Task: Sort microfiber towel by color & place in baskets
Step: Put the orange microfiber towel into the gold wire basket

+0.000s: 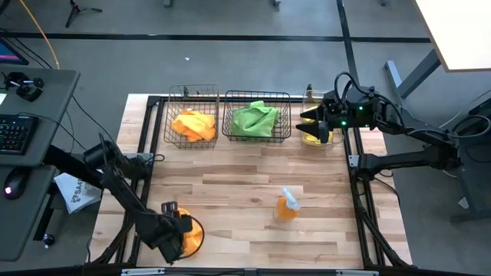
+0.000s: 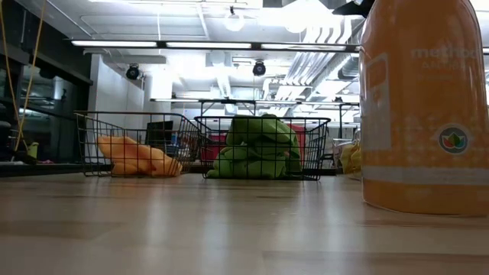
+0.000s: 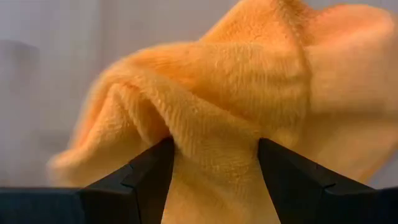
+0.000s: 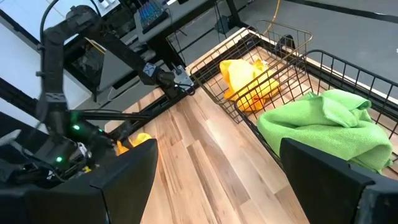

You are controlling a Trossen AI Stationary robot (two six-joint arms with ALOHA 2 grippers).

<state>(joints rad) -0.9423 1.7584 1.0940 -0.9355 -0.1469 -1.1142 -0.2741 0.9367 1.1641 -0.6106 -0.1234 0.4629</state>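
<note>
High view: the left gripper (image 1: 178,234) is at the near left corner of the wooden table (image 1: 230,199), its fingers part open around an orange towel (image 1: 192,236) at the table edge. The right gripper (image 1: 313,123) hovers at the far right, over the clear bin (image 1: 311,136), which holds yellow cloth. Two black wire baskets stand side by side along the far edge: the left basket (image 1: 192,93) holds an orange-yellow towel (image 1: 193,125), and the middle basket (image 1: 256,97) holds a green towel (image 1: 254,119). An orange spray bottle (image 1: 287,205) stands on the table, well apart from the baskets. A white sheet (image 1: 77,192) with partly visible dark lettering beginning "SA" lies beside the table at left; the remainder cannot be read.

Low view: the spray bottle (image 2: 422,107) fills the right side. Its label carries pale lettering reading "method" and a small round emblem; the smaller print is not legible. Beyond it, the left basket (image 2: 90,141) contains the orange-yellow towel (image 2: 137,159), and the middle basket (image 2: 317,145) contains the green towel (image 2: 258,147).

Left wrist view: the left gripper (image 3: 213,165) has both dark fingers (image 3: 152,171) pressed into a fold of the orange towel (image 3: 230,93).

Right wrist view: the right gripper (image 4: 217,168) has its fingers (image 4: 124,171) spread wide apart with nothing between them. Past them show the green towel (image 4: 326,124), the orange-yellow towel (image 4: 249,78), and, farther off, the left arm with the orange towel (image 4: 134,142).
</note>
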